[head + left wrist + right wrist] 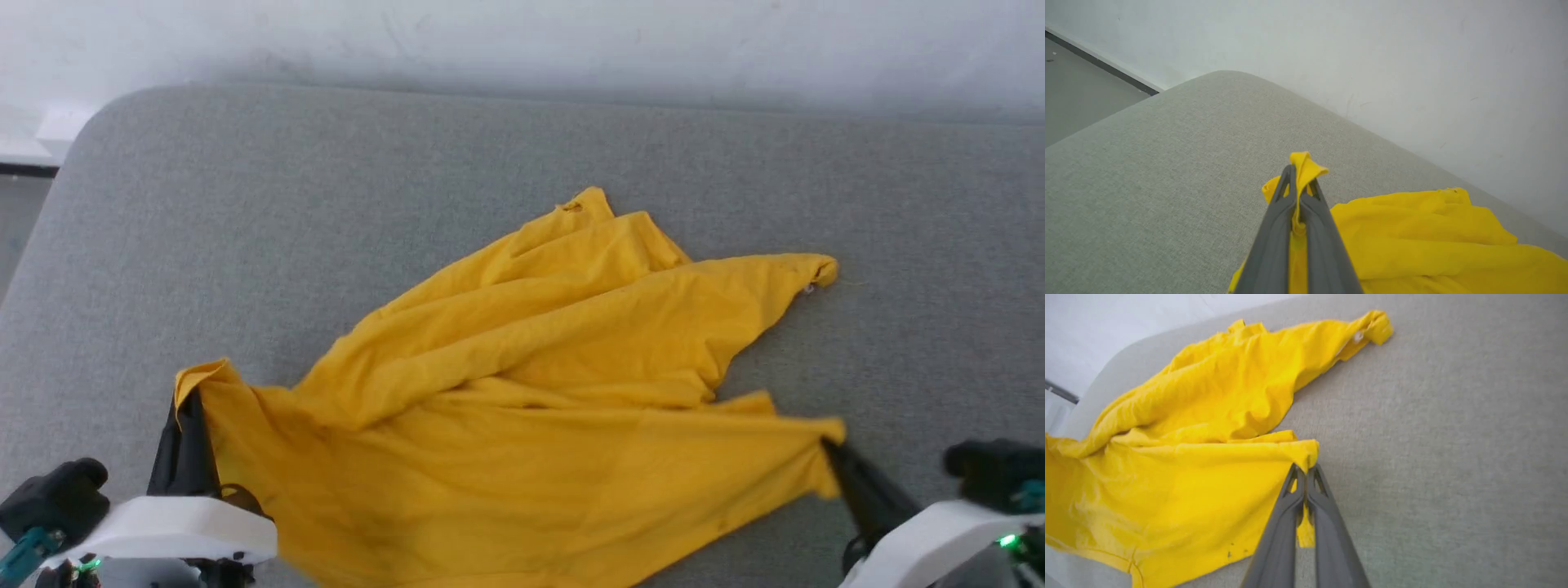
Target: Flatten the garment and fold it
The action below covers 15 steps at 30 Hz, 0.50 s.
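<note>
Both claws are clamped on the garment (555, 367): left gripper (1300, 176) on one near corner, right gripper (1305, 470) on the other. It lies rumpled on the grey cushion (245, 204), near part stretched between them. Judged light, limp, sag-prone (thin knit); corners are the sound holds.

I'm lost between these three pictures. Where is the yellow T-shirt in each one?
Head view: the yellow T-shirt sprawls crumpled across the centre and bottom, near corners pinched by the left gripper and the right gripper.
Left wrist view: the yellow T-shirt lies lower right, one corner clamped at centre.
Right wrist view: the yellow T-shirt covers the left half, one corner pinched at centre.
Shared landmark: the grey cushion beneath it.
</note>
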Motion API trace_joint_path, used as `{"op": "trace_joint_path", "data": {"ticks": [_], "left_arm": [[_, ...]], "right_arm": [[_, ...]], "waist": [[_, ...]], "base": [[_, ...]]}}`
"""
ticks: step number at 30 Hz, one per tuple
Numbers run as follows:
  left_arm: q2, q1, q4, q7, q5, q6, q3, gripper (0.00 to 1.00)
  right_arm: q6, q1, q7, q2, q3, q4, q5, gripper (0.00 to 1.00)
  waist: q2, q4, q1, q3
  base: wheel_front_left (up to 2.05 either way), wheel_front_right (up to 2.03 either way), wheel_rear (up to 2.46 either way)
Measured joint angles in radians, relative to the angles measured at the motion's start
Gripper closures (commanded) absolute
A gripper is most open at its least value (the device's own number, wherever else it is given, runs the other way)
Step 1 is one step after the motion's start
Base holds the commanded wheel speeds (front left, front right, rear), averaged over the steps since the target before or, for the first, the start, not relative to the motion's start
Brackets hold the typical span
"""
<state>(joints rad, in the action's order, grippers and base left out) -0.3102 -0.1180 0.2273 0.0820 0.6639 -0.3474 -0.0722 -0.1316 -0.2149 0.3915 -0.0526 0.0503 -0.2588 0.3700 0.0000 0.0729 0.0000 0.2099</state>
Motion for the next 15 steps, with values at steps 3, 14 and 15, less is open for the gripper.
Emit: {"op": "trace_joint_path", "data": {"ticks": [3,14,15], "left_arm": [[0.018,0.003,0.048,0.009,0.035,0.02,0.008,1.0],[0.012,0.274,0.209,-0.068,0.085,0.048,-0.01,1.0],[0.003,0.313,0.212,-0.083,0.085,0.048,-0.012,1.0]], "right_arm": [[0.0,0.044,-0.061,0.0,0.044,-0.031,0.053,1.0],[0.0,0.394,-0.052,-0.001,0.075,-0.168,0.049,1.0],[0.0,0.438,-0.044,0.0,0.073,-0.172,0.038,1.0]], "waist": [[0.0,-0.011,-0.0001,-0.03],[0.0,-0.069,-0.0001,-0.138],[0.0,-0.075,-0.0001,-0.145]], "base": [[0.0,0.0,0.0],[0.0,0.0,0.0],[0.0,0.0,0.0]]}}
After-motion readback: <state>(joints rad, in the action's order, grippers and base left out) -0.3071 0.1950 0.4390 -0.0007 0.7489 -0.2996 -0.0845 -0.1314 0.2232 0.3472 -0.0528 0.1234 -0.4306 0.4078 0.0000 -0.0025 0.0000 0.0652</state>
